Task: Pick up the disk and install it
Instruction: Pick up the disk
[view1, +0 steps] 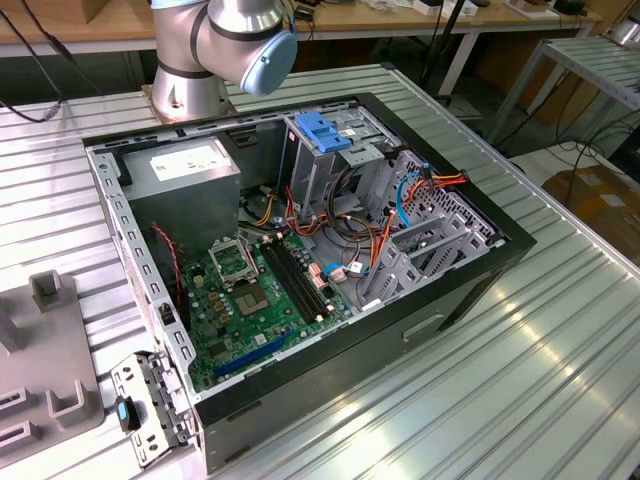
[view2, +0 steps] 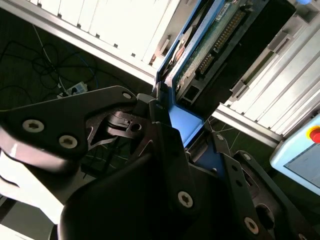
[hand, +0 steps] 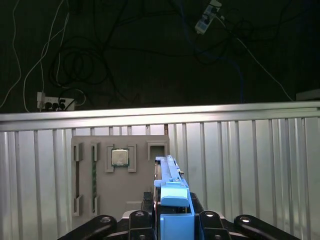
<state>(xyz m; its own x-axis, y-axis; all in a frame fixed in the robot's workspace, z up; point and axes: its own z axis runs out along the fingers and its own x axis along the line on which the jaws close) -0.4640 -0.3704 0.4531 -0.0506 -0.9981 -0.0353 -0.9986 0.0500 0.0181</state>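
Disk (hand: 173, 197) gripped edge-on between the closed jaws of the gripper (hand: 172, 227) in the first wrist view, near the grey fixture tray (hand: 120, 180) on the ribbed worktop (hand: 250, 165). Open computer case (view1: 470, 290) lies centre frame in the exterior view.

A robotics lab: mid-frame in the exterior view an open PC case (view1: 330, 375) lies on a ribbed metal table (view1: 540, 380), the arm base (view1: 190, 90) at top left, wooden benches (view1: 100, 20) along the top. The first wrist view shows cables (hand: 75, 62) and 2 power strips (hand: 55, 102) on the floor (hand: 150, 75).
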